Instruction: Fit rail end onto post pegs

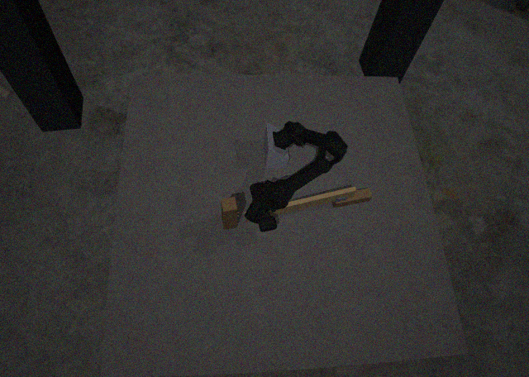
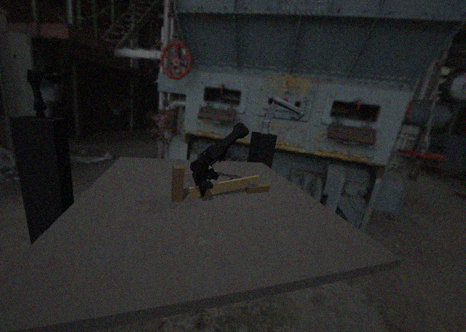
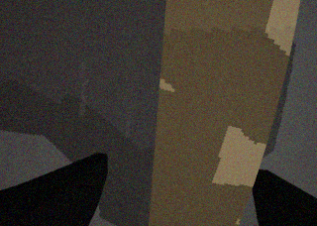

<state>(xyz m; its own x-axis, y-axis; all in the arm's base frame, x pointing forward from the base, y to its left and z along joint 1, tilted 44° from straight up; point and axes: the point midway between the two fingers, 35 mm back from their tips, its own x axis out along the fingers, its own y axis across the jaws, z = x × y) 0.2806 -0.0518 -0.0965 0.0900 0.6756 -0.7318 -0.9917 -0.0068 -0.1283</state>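
Observation:
The long wooden rail (image 1: 316,198) (image 2: 235,184) (image 3: 208,102) slopes, with its far end raised at the low footboard block (image 1: 360,197) (image 2: 259,188) and its near end low at the table, short of the post. The wooden post (image 1: 229,216) (image 2: 178,183) stands upright to the left, with a gap to the rail. My gripper (image 2: 205,195) (image 3: 181,172) is partly open and points down around the rail near its near end. The rail lies between the fingers, close to the right finger, with a wider gap at the left one. The pegs and holes cannot be made out.
The arm (image 1: 309,171) reaches over the rail from its pale base plate (image 1: 276,157). Two large dark pillars (image 1: 42,61) (image 1: 397,31) stand at the table's far corners in the top view.

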